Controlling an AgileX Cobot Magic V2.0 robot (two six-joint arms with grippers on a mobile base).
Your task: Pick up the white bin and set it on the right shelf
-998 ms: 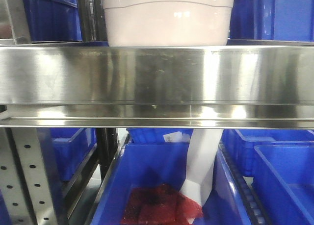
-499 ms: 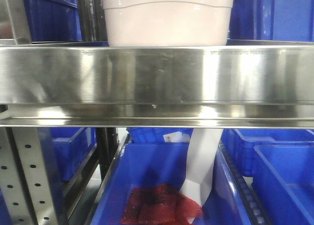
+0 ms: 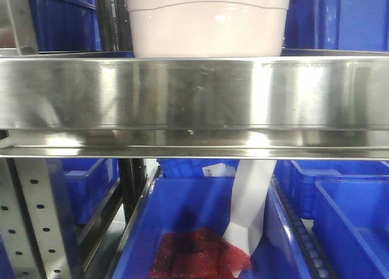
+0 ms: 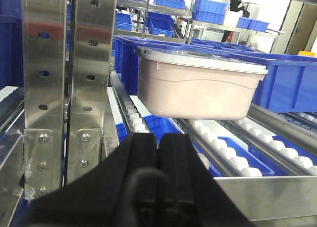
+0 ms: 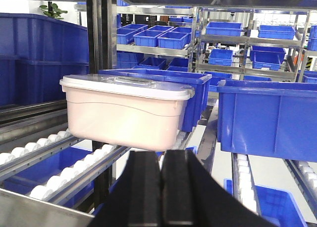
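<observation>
The white bin (image 3: 206,30) is a pale pinkish tub with a glossy lid. It rests on the roller lanes behind the broad steel front edge of the shelf (image 3: 194,93). It also shows in the left wrist view (image 4: 195,86) and in the right wrist view (image 5: 124,113). My left gripper (image 4: 158,140) is shut and empty, low in front of the shelf edge, left of the bin. My right gripper (image 5: 161,158) is shut and empty, just below and in front of the bin's right end. Neither gripper shows in the front view.
Blue bins (image 3: 340,17) flank the white bin on the shelf, and one blue bin (image 5: 267,118) stands right of it. Perforated steel uprights (image 4: 62,68) stand close to my left gripper. Below the shelf a blue bin (image 3: 200,230) holds a red mesh bag (image 3: 197,254).
</observation>
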